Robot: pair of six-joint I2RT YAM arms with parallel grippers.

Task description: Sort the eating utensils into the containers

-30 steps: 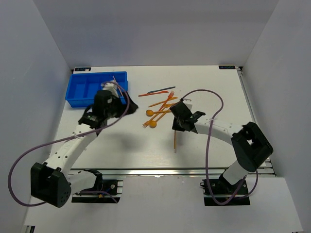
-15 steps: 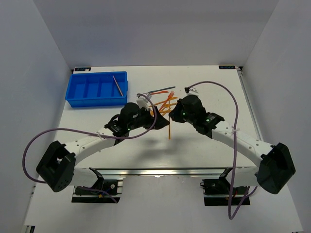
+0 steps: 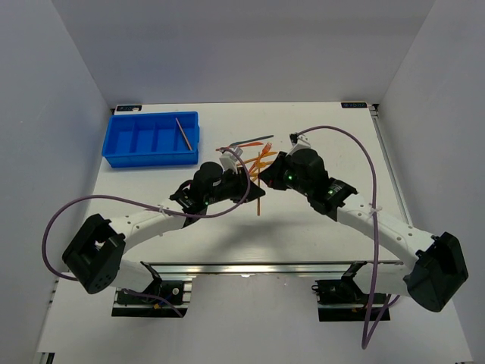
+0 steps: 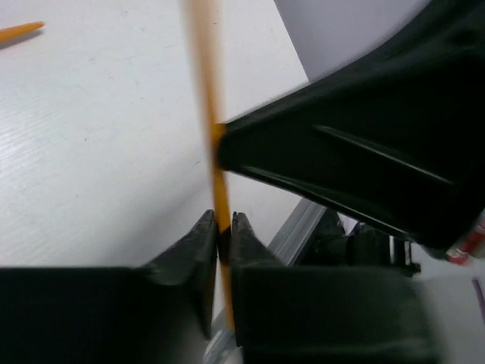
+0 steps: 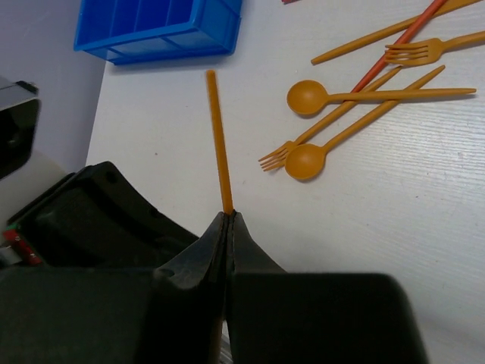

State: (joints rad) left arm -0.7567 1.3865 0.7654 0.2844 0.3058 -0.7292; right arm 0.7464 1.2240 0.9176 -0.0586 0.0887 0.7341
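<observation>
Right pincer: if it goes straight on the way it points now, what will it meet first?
Probably bare table. The right pincer is shut on an orange stick aimed at it, short of the blue tray; the stick's tip would land first. Depth is unclear.

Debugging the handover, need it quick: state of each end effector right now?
Left end effector: closed on the thin orange plastic stick.
Right end effector: closed on the same stick.

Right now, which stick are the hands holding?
The orange stick pinched by the left hand and right hand. Others lie loose in the pile or the blue tray.
</observation>
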